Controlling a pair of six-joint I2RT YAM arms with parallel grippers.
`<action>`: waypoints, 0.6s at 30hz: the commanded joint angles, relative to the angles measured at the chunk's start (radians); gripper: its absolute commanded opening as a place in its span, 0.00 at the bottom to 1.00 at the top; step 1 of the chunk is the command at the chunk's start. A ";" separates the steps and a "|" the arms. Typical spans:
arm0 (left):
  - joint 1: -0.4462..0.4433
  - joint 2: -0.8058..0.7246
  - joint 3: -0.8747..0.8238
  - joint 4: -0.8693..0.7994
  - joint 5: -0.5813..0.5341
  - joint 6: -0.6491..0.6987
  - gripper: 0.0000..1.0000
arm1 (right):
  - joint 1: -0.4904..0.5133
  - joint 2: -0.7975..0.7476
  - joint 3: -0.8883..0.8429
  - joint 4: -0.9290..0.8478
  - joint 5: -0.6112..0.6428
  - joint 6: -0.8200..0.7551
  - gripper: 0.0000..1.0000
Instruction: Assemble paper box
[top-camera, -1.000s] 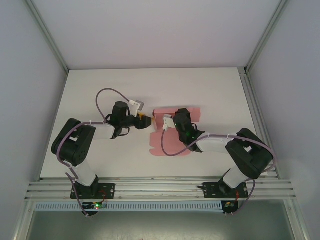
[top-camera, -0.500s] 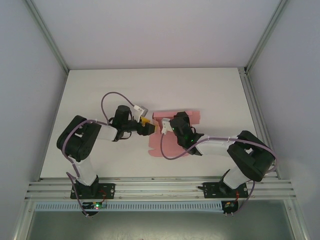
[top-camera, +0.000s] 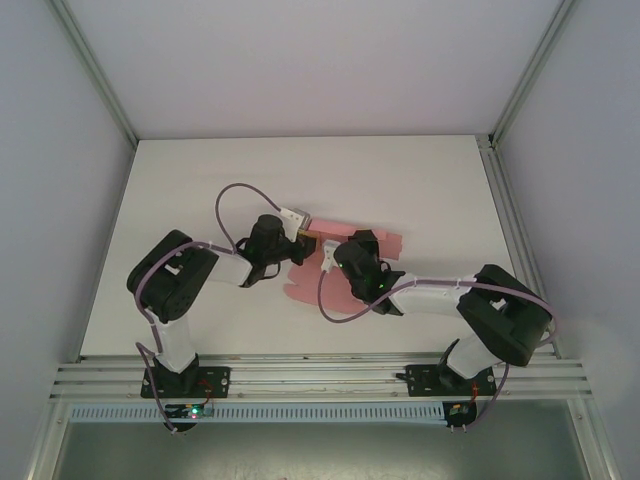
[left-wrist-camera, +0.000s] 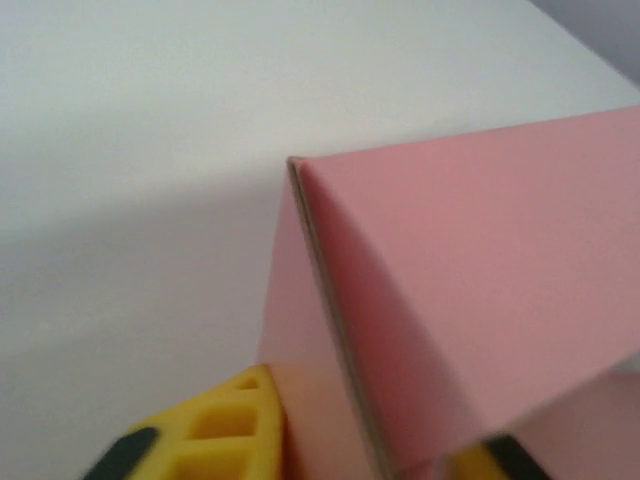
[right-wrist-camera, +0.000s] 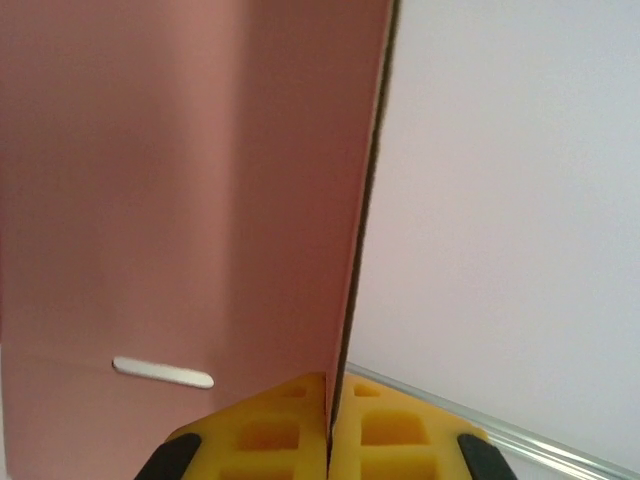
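A white table (top-camera: 200, 180) is carrying the scene. Two arms are reaching in from its near edge. The left arm (top-camera: 178, 285) is bending toward the middle, and the right arm (top-camera: 495, 312) is stretching leftward to meet it. A purple cable (top-camera: 235, 195) is looping over the left wrist.

Between the arms, near the table's centre, the box (top-camera: 388, 243) is sitting as a pale-pink card sheet, not yet closed into a container. From above, its far right part and near left corner are lying flat on the table, while both wrists are covering its middle. In the left wrist view, one panel is rising from a sharp fold, its raw edge facing the camera.

The left claw (left-wrist-camera: 350, 455) is clenching that raised panel, with pink card filling the gap between its yellow tips. The right claw (right-wrist-camera: 329, 425) is pinching the sheet's thin edge, its yellow fingers (right-wrist-camera: 265, 435) pressing flat against each side of the card. The panel is running straight out from the grip.

A small white slot (right-wrist-camera: 162, 372) is showing in the card just beside the right claw.
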 joint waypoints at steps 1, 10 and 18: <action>-0.039 0.037 0.065 0.007 -0.204 -0.062 0.05 | 0.026 0.011 0.005 -0.138 -0.078 0.059 0.00; -0.085 0.120 0.210 -0.303 -0.699 -0.263 0.00 | 0.023 -0.017 0.033 -0.248 -0.101 0.167 0.00; -0.140 0.171 0.213 -0.554 -0.931 -0.352 0.00 | -0.010 -0.031 0.045 -0.334 -0.122 0.282 0.00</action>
